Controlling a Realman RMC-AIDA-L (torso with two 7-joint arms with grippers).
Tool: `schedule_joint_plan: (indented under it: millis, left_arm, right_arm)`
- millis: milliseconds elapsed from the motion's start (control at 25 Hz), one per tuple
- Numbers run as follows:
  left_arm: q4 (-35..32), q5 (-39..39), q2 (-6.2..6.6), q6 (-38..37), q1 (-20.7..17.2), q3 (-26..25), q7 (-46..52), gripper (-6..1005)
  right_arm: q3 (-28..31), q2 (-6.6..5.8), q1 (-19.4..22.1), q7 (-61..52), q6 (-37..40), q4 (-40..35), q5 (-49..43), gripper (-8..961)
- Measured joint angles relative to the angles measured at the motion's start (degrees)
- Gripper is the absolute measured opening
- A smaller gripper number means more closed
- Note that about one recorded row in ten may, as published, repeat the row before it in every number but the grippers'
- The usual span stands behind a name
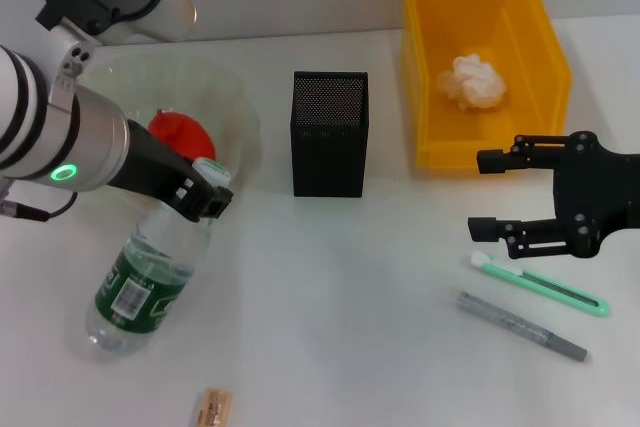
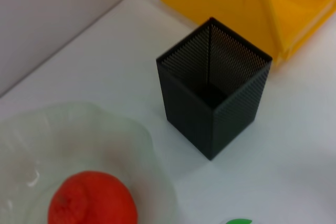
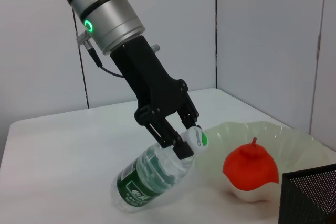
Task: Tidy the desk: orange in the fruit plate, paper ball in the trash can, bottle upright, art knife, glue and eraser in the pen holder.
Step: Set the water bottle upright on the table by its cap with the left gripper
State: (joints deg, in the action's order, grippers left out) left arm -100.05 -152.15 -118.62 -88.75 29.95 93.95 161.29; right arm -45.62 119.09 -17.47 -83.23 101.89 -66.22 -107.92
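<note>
Bottle [image 1: 140, 282] righting in hand: left hand [image 1: 205, 195] pinches the neck just under the green-and-white cap, base resting on the bench [image 1: 330, 327], body tilted with the cap end raised toward the fruit plate [image 1: 235, 112]; the right wrist view confirms the tilt and the fingers [image 3: 176, 142] closed about the neck. Orange [image 1: 178, 133] already in the plate, partly hidden behind the left arm. Paper ball [image 1: 472, 82] already in the trash can [image 1: 420, 47]. Pen holder [image 1: 330, 134] upright between plate and can, appears empty in the left wrist view. Right hand [image 1: 488, 195] hovers in front of the can, fingers spread and holding nothing, just above the green-and-white art knife [image 1: 540, 285]; grey glue stick [image 1: 522, 326] lies just beside the knife, nearer the robot. Eraser [image 1: 212, 409] lies at the near edge of the bench, well apart from the holder. Judged status: two of the items done, bottle partway, three small items outstanding. Next move calls for swinging the cap up over the base until the bottle stands square, without nudging the plate rim close by, then letting go only once the base sits flat; a light, part-filled bottle may tip back if released early.
</note>
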Motion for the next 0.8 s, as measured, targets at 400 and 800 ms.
schedule_joint_plan:
  millis: [400, 800]
  left_arm:
    - [-1.97, -0.28, -0.04, 1.69, -1.45, -1.4, -0.62, 438]
    - [-4.34, -0.2, 0.06, 2.76, -3.78, -1.5, -0.75, 438]
  right_arm:
    - [0.0, 0.0, -0.11, 0.0, -0.53, -0.17, 0.0, 758]
    - [0.0, 0.0, -0.19, -0.01, -0.65, -0.47, -0.01, 758]
